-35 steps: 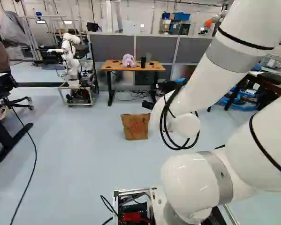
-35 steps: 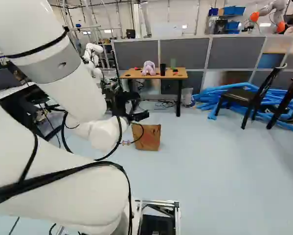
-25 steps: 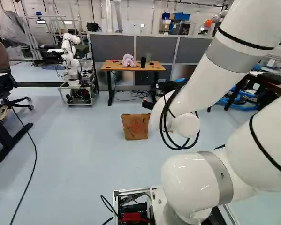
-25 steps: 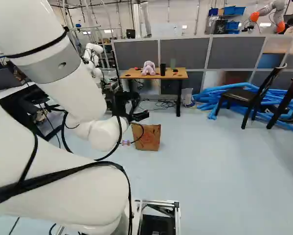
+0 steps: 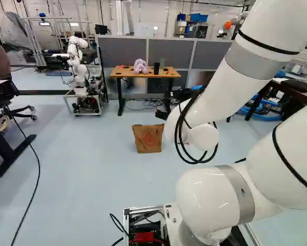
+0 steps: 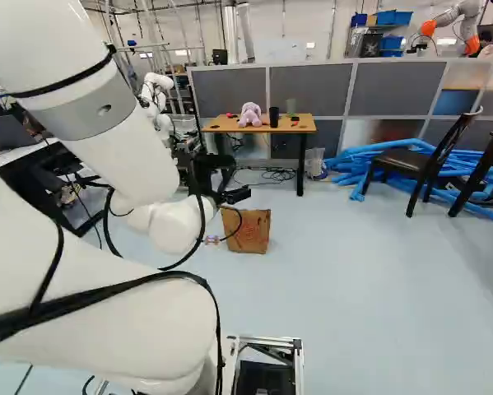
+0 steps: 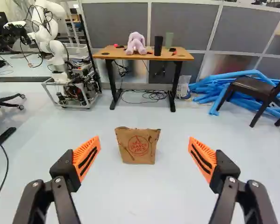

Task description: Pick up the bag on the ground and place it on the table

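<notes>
Brown bag stays put; spread fingers likewise, short of it; desk beyond it; the approach likely remains.

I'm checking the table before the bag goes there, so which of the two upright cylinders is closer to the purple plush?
The black cylinder. It stands between the plush and the green one on the table.

Matt paper bag, glossy arm
</notes>
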`<state>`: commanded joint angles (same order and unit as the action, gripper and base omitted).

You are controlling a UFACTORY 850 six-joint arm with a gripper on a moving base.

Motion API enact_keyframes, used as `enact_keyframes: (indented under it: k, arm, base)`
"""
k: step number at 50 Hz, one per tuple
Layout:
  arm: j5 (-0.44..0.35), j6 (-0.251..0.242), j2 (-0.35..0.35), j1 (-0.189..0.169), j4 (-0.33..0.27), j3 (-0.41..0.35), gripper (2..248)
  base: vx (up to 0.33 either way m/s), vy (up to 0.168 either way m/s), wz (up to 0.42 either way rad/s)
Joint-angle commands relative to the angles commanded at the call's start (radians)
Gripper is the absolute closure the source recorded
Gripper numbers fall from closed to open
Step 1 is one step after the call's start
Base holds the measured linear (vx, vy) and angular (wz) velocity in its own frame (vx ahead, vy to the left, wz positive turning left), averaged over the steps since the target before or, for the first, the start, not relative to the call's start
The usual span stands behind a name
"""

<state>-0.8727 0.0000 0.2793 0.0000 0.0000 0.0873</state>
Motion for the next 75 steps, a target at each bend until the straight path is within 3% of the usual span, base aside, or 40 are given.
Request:
enact_keyframes:
  k: [25,75]
  arm:
    - [0.000,0.000,0.000,0.000,0.000,0.000,3]
    - [0.000,0.000,0.000,0.000,0.000,0.000,3]
  base:
    - [0.066,0.009,0.029]
    - [0.185,0.003,-0.010]
